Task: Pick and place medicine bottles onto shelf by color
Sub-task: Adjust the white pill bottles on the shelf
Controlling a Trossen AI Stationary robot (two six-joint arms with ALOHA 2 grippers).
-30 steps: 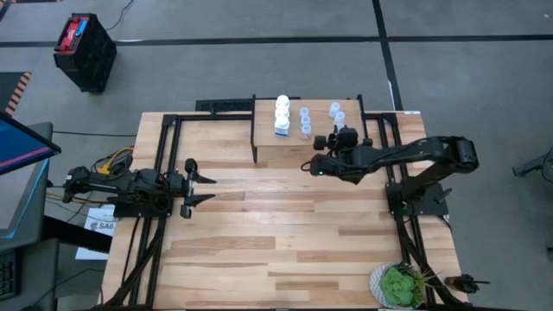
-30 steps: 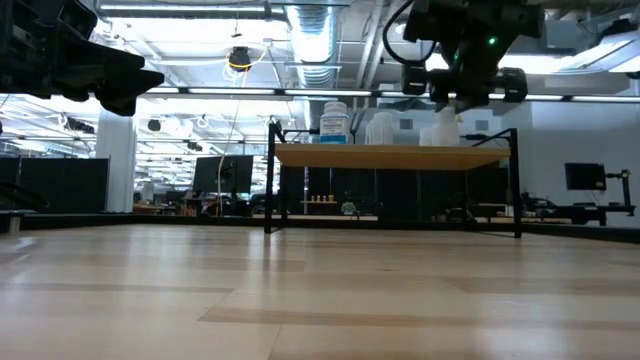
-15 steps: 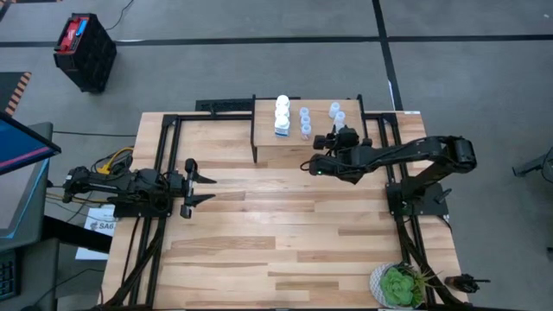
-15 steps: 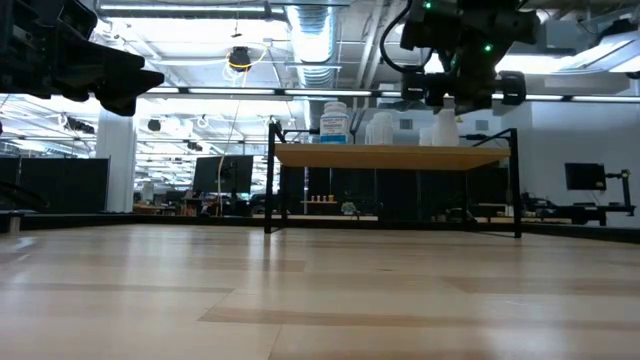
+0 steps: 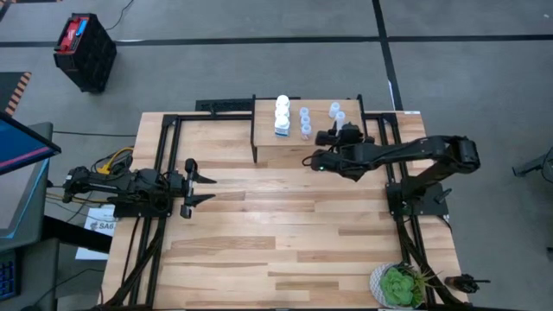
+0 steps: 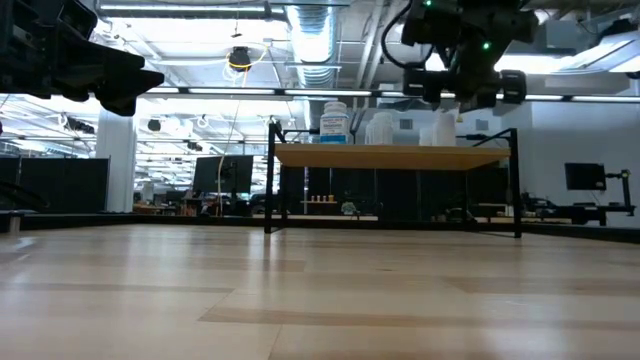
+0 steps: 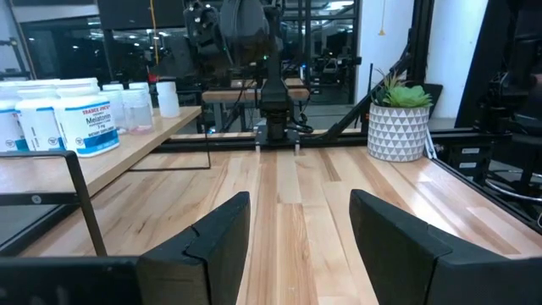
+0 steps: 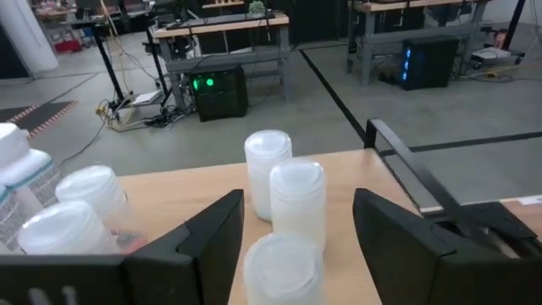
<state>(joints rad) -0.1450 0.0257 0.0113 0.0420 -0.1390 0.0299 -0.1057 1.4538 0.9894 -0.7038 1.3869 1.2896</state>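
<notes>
Our right pincer (image 8: 292, 233), fingers apart, faces light, slippery translucent pale-blue capped bottles (image 8: 296, 203) at twelve o'clock; we'd grip mid-body

The counter (image 5: 285, 225) is pale blond wood in planks on a black frame. The shelf (image 5: 268, 138) has the same light wood top and black legs. On it, white medicine bottles (image 5: 282, 115) carry blue-and-white labels; beside them stand translucent pale blue ones (image 5: 304, 121) with white caps. A green plant (image 5: 399, 285) sits in a white pot patterned with grey triangles.
</notes>
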